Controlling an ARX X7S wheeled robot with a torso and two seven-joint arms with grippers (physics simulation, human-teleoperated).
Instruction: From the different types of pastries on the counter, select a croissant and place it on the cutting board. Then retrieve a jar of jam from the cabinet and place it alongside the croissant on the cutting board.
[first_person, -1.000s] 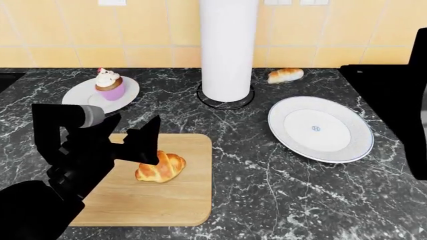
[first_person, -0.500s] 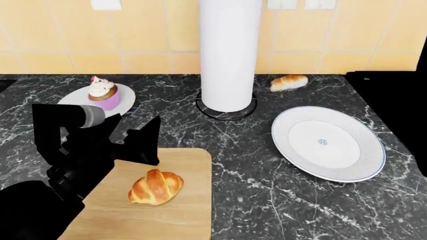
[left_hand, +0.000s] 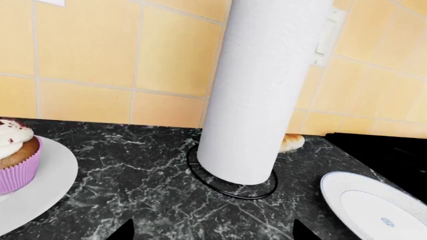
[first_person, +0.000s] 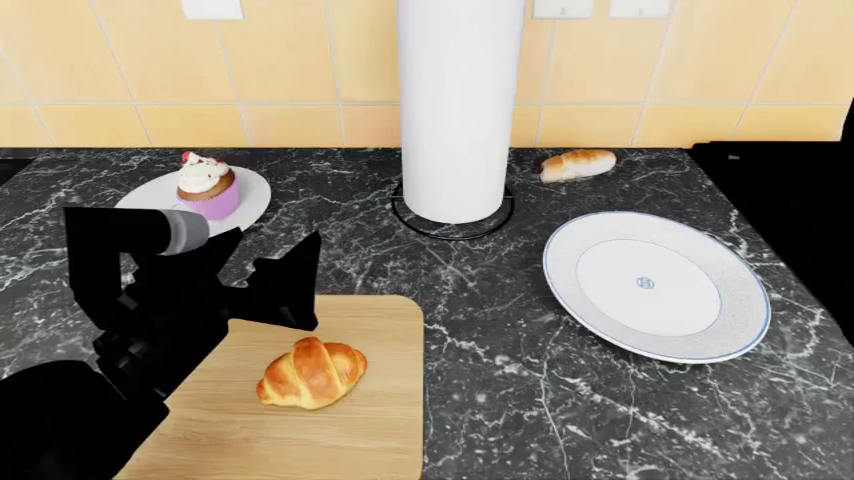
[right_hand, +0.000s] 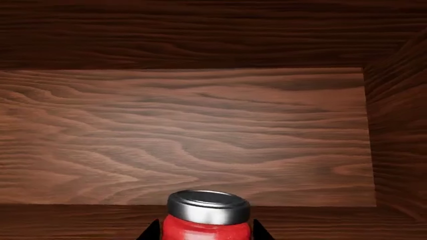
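Can see the croissant (first_person: 311, 372) lying flat on the cutting board (first_person: 374, 440), near the board's right edge, free of any grip. Compared with one second ago, find croissant and board lower in the head picture, with the board's near edge now cut off; looks like a move of the camera, not of the pastry. Since half a second ago, find almost nothing shifted. Means, as a judgement, first half of the task done and only the jam left.

Just behind the board's far left corner, can see the left gripper (first_person: 264, 262), wide open and holding nothing. Farther behind the board, on the black worktop (first_person: 507, 400): the cupcake (first_person: 207, 185) on a small plate (first_person: 140, 200), the paper-towel roll (first_person: 458, 110), the pale bread roll (first_person: 578, 164). To the right of the board, well apart, a large white plate (first_person: 721, 300).

In the right wrist view, can see the jar of jam (right_hand: 208, 220) standing inside the wooden cabinet (right_hand: 200, 135), between the two tips of the right gripper (right_hand: 207, 232). Cannot tell whether these tips already press the jar or only flank it, with the contact below the picture's edge. Cannot place jar or cabinet relative to the board either, neither showing in the head view.
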